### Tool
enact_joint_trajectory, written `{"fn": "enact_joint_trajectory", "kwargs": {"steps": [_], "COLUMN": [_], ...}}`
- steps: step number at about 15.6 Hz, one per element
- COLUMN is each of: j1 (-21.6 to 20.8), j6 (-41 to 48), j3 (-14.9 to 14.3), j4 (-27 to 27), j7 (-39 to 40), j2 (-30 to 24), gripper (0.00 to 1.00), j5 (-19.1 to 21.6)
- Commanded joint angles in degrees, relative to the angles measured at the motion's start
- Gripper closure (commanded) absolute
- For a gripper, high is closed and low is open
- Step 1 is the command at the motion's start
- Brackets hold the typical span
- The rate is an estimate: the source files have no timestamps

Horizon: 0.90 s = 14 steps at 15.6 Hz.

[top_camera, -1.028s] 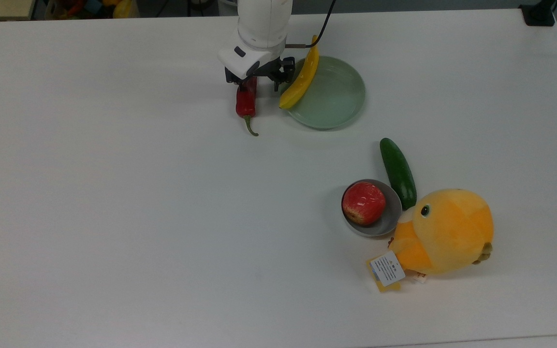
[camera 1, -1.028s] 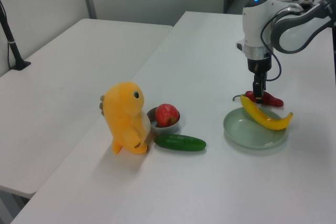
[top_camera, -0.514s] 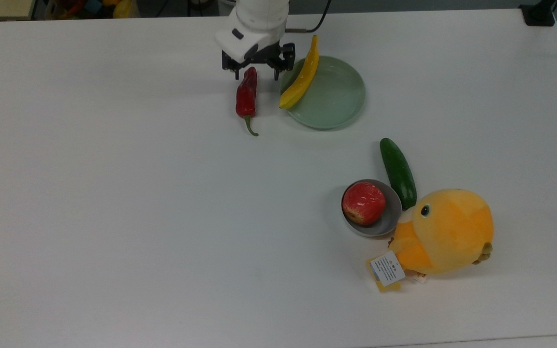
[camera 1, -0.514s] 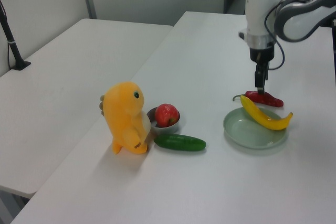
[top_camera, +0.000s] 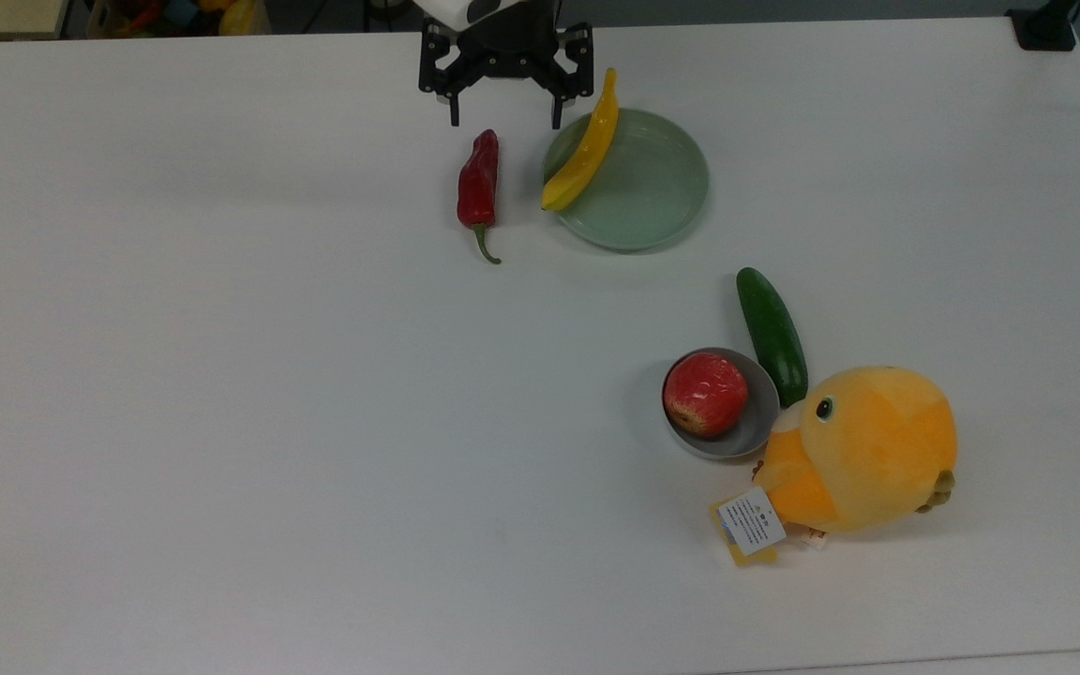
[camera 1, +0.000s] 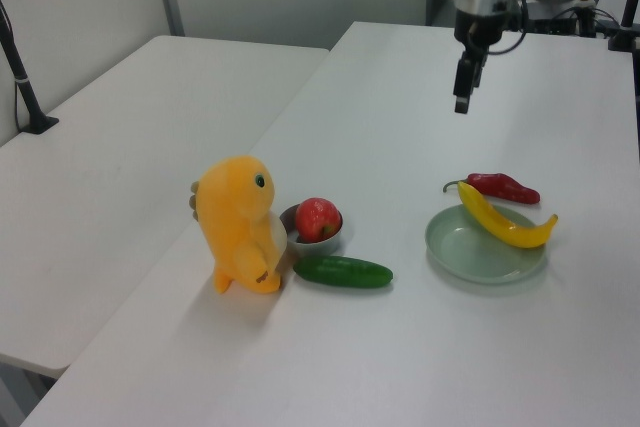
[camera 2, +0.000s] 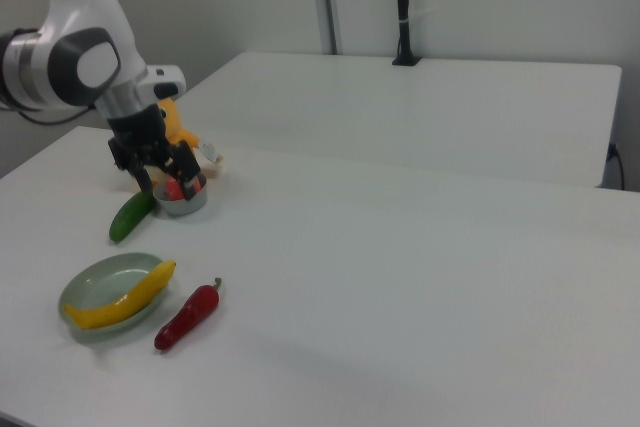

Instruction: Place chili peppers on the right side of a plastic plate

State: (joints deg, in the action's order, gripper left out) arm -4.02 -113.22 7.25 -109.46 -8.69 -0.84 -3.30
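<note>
the chili (top_camera: 478, 184) lies flat on the worktop (top_camera: 221, 375) just beside the plate (top_camera: 638, 192), on the top view's left of it and not touching the rim. the gripper (top_camera: 505, 120) hangs above the worktop with its fingers spread and nothing between them — released, clear of the chili's blunt end.

the placing looks done, so the step in hand is a clean retreat: lift straight up and away, so no finger clips the chili or the banana propped across the plate's rim, which could roll off. the cucumber (top_camera: 772, 335), the bowl (top_camera: 754, 427) with the apple (top_camera: 705, 395) and the plush toy (top_camera: 863, 450) sit well apart.
</note>
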Motion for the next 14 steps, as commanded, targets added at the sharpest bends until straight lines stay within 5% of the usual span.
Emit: {"fn": "enact_joint_trajectory", "kwargs": {"steps": [1,5,14], "j1": [-0.2,0.2,-0.4], "j6": [3.0,11.3,13.3], "j3": [-0.8,-2.1,-5.6], "j4": [5.1,12.2,15.1], "j7": [-2.0,-1.6,-1.2], "j2": [0.8,0.8,0.3], "gripper": [0.00,0.00,0.00], "j5": [2.2,2.2,1.8]}}
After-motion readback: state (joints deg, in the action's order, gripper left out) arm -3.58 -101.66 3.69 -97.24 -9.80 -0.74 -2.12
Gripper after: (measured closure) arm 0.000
